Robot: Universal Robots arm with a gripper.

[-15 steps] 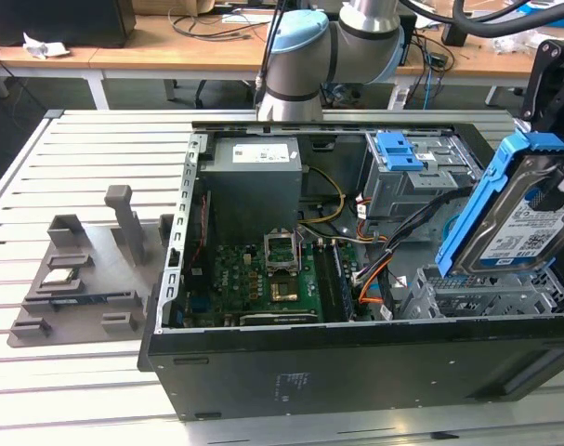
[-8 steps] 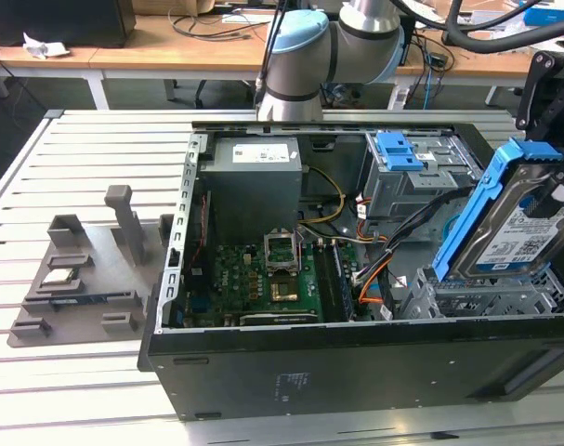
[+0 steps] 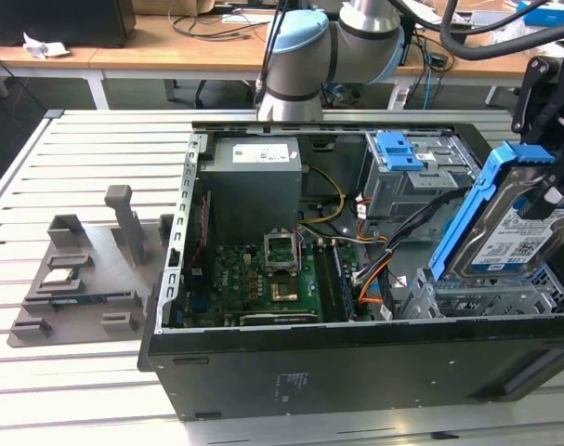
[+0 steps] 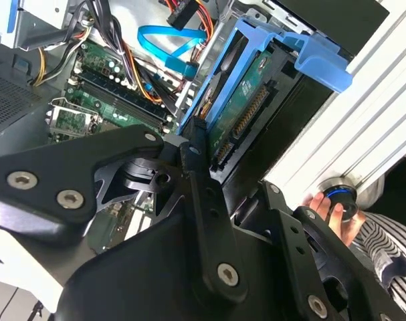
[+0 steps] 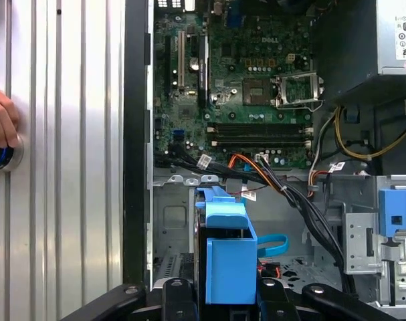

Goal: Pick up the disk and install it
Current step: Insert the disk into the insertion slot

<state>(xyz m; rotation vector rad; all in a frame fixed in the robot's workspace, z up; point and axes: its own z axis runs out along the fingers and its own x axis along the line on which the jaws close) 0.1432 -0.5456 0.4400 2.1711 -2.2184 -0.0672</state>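
The disk (image 3: 509, 223) is hanging tilted over the drive cage (image 3: 486, 297) at the case's (image 3: 356, 372) corner, cables (image 3: 393, 246) crowding just beside it. A hand (image 5: 1, 120) is resting on the table (image 3: 86, 186) outside the case wall.

Open black computer case (image 3: 291, 372) on slatted metal table (image 3: 68, 167); green motherboard (image 3: 268, 279), grey power supply (image 3: 256, 186) and orange cables (image 3: 374, 279) exposed inside; grey parts holder (image 3: 86, 279) alongside at exterior view's left.
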